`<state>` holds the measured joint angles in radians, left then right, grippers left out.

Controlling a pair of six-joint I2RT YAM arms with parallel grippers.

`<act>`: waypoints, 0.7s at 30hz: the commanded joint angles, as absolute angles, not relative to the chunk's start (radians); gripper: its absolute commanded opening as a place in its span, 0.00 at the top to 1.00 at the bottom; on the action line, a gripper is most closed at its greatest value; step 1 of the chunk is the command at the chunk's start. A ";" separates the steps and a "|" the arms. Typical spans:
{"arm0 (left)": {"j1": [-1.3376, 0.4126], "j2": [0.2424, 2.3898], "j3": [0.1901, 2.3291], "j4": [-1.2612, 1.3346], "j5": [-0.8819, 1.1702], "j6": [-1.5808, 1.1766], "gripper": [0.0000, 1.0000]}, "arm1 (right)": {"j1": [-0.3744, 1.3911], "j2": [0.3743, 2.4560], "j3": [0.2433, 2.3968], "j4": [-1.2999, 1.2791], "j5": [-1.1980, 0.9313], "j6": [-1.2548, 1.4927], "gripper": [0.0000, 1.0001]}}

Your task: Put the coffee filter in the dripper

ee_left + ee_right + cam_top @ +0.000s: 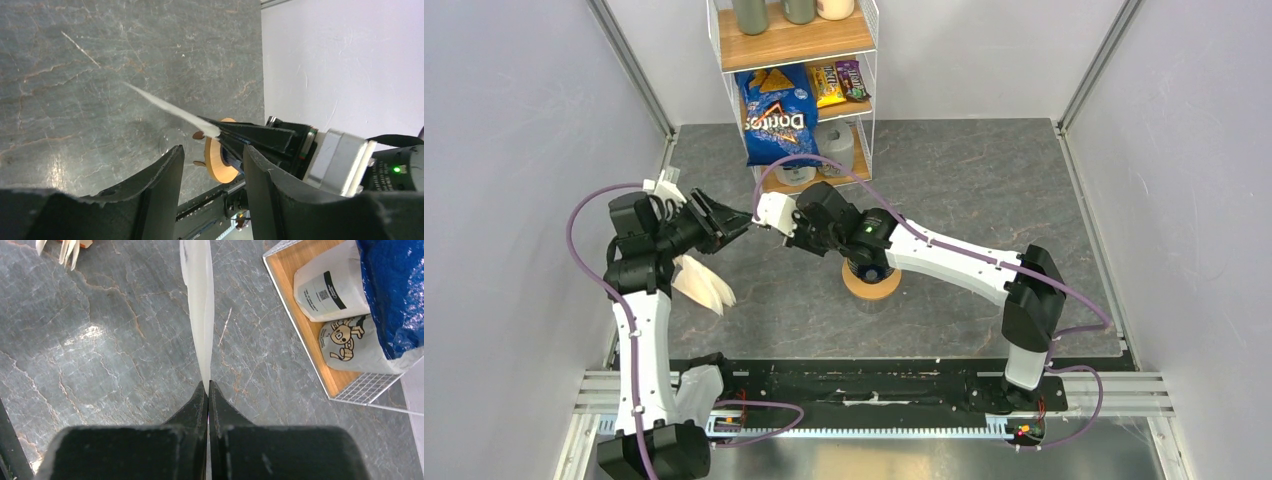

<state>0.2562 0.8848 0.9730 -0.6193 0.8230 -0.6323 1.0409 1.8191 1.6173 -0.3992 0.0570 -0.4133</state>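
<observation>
The right gripper [208, 386] pinches the coffee filter [199, 300] flat while the left gripper [212, 157] gapes (empty). Next, the filter likely needs lowering, spread, into the dripper [865, 268].

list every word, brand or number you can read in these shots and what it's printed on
"Doritos": on the blue chip bag at the front of the wire shelf.
Yellow pack and dark pack on that shelf: printing too small to read.
White container: black label with a square code, its text too small to read.
Grey pouch: a cartoon dog, no legible words.
</observation>
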 commanded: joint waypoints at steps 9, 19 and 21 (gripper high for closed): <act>0.240 0.842 0.908 -0.547 0.828 -0.707 0.47 | 1.047 1.811 1.663 -0.408 0.183 -0.326 1.00; 0.154 0.921 0.931 -0.513 0.739 -0.731 0.42 | 1.069 1.846 1.704 -0.430 0.220 -0.337 1.00; 0.136 0.936 0.936 -0.504 0.722 -0.739 0.41 | 1.070 1.851 1.711 -0.431 0.223 -0.339 1.00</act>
<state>0.1654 0.9154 0.9012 -0.5648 0.7601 -0.6975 1.0592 1.8359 1.6535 -0.4358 0.1963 -0.3401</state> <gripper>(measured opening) 0.582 0.007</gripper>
